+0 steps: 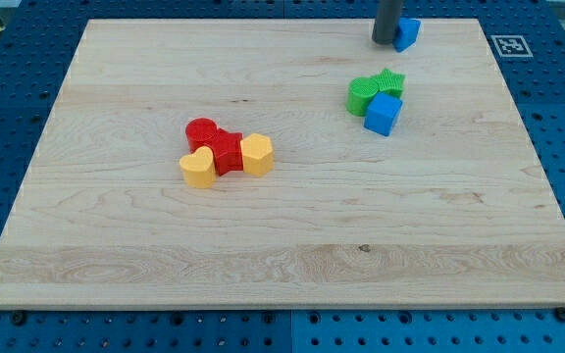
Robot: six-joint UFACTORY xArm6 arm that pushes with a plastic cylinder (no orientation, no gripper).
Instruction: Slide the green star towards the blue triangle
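Observation:
The green star lies at the view's upper right, touching a green round block on its left and a blue cube below it. The blue triangle lies at the board's top edge, above the star and apart from it. My tip rests on the board right beside the blue triangle's left side, above the green star with a gap between them.
Left of centre is a tight cluster: a red round block, a red block, a yellow heart and a yellow hexagon. The wooden board lies on a blue pegboard with a marker tag at the top right.

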